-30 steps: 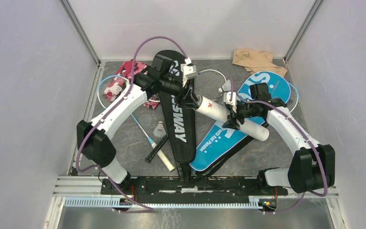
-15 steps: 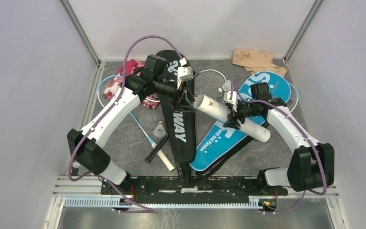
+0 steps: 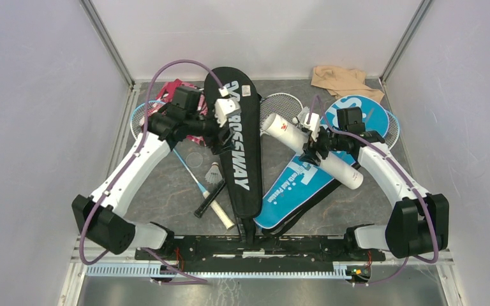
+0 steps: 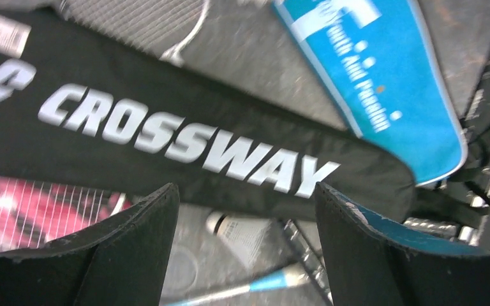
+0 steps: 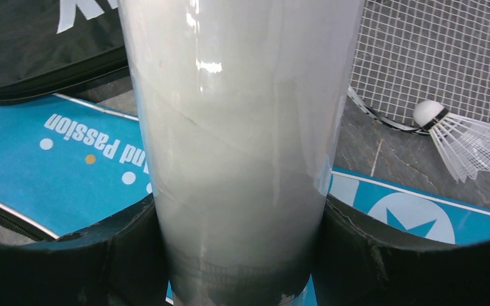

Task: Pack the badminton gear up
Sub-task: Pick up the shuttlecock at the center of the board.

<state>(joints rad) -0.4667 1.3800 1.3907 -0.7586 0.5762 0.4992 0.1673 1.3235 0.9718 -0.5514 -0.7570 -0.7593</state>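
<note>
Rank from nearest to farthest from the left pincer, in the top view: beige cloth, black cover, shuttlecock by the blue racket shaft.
1. Black cover, just beneath the left pincer.
2. Shuttlecock, left of its narrow end.
3. Beige cloth, far right corner.

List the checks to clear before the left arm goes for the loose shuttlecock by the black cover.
1. Right gripper clamped on white tube: ok.
2. Left gripper open, empty: ok.
3. Shuttlecock beside CROSSWAY cover lies uncovered: ok.
4. Left gripper above that shuttlecock: not ok; it hangs over the cover's edge.
5. Tube's far end open: cannot tell.
</note>
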